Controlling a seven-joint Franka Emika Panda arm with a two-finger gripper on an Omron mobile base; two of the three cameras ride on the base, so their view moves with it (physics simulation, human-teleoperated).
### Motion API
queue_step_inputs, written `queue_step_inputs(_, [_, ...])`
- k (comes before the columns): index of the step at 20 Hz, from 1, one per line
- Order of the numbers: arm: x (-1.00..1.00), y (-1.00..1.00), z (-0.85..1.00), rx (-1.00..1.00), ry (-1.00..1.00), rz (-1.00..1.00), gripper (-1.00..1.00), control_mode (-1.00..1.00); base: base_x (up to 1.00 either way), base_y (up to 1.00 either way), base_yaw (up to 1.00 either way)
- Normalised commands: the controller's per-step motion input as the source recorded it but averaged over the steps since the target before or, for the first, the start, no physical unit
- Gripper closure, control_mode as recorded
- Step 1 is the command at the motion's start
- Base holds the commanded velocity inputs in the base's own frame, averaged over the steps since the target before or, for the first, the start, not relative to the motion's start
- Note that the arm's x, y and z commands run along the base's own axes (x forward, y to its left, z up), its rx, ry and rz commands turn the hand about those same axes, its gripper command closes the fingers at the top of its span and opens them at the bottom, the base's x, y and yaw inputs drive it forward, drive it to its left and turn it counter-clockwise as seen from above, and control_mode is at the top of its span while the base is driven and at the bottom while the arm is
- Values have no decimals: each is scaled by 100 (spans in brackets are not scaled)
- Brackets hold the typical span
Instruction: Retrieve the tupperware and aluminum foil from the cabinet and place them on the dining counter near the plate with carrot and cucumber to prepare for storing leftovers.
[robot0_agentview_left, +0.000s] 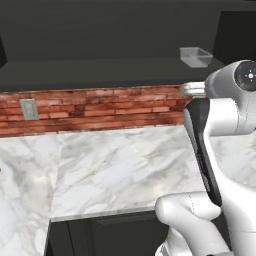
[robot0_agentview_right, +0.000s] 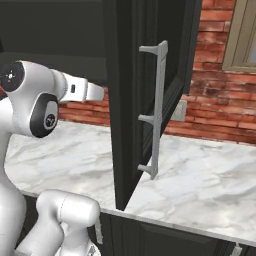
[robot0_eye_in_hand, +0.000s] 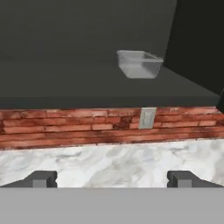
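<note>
Translucent grey plastic marks your target: the tupperware (robot0_eye_in_hand: 139, 64) sits on the dark shelf (robot0_eye_in_hand: 87, 83) inside the open cabinet (robot0_agentview_left: 100, 30), toward its right side. Your jaws stand wide apart and empty, facing the brick wall (robot0_eye_in_hand: 65, 127) above the marble counter (robot0_eye_in_hand: 109, 164), below the shelf.

Tupperware (robot0_eye_in_hand: 139, 64) on shelf in cabinet (robot0_eye_in_hand: 65, 78), above counter (robot0_eye_in_hand: 109, 164).

A red brick wall (robot0_agentview_left: 100, 107) with a grey outlet plate (robot0_agentview_left: 29, 109) runs across mid-frame above a white marble wall counter (robot0_agentview_left: 115, 170), with a window frame (robot0_agentview_right: 240, 35) at upper right.
</note>
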Motion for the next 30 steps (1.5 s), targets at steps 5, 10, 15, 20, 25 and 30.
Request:
queue_step_inputs(5, [28, -35, 38, -12, 8, 0, -100, -100, 0, 0, 0])
queue_step_inputs(10, [37, -26, 28, -9, 3, 0, -100, -100, 0, 0, 0])
queue_step_inputs(15, [48, -16, 27, -8, 3, 0, -100, -100, 0, 0, 0])
queue_step_inputs(20, [70, -14, 5, 0, 2, 0, -100, -100, 0, 0, 0])
queue_step_inputs(25, [75, -13, 0, 0, 0, 0, -100, -100, 0, 0, 0])
queue_step_inputs(30, [70, -9, -2, 0, 0, 0, -100, -100, 0, 0, 0])
